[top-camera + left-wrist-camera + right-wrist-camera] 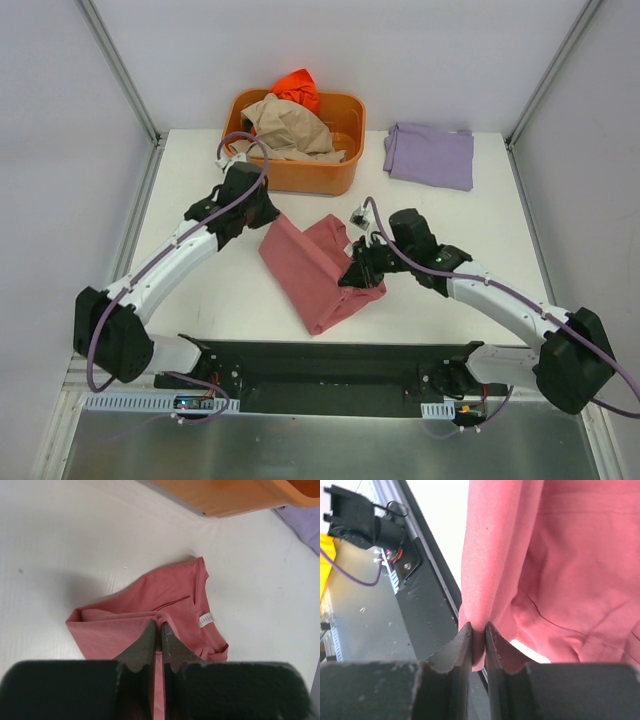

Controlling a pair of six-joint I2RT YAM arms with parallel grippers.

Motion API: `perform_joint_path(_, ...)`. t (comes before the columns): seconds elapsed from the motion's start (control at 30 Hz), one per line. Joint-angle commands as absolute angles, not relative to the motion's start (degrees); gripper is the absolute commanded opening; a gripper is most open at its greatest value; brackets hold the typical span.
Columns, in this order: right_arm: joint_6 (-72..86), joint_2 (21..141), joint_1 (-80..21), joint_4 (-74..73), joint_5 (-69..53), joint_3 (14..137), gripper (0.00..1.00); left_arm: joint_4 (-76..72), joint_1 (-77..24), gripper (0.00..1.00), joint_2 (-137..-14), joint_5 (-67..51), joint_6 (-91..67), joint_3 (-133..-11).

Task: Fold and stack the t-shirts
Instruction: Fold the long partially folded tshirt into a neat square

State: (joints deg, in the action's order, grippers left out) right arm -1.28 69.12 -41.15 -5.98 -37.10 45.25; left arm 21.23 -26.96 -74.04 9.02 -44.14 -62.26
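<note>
Fingers [142,647] of left gripper [159,626]: pressed almost together, pinching a raised ridge of the rose-red t-shirt [165,600] at its far-left corner. Fingers [457,647] of right gripper [478,630]: likewise nearly closed, clamping a hanging fold at the same shirt's right edge.

Container: orange tub [300,175], at the back of the table [200,290], left of centre. Holds a crumpled tan t-shirt [290,130] heaped above the rim, with a bright orange t-shirt [297,88] bunched behind it.

Beside it, to the right and apart: lavender t-shirt [430,155], folded, flat on the table.

Location of rose-red t-shirt: mid-table, partly folded, between both grippers, near the tub's front wall.

Pose, left arm [170,265]: reaches diagonally forward and right from its base, wrist just in front of the tub.

Pose, right arm [500,300]: stretches left and forward, wrist bent down toward the shirt.
</note>
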Motion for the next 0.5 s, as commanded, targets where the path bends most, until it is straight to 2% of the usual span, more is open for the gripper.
perform_joint_path(0.0,1.4,66.3,-36.7,-8.2,-36.2,42.7,0.17,17.3,-27.9,0.00,-80.5,9.3,-41.8,-68.9)
perform_joint_path(0.47,5.1,67.8,-27.9,-7.8,-33.0,37.5,0.21,17.4,-31.4,0.00,-103.4,6.1,-37.4,-85.0)
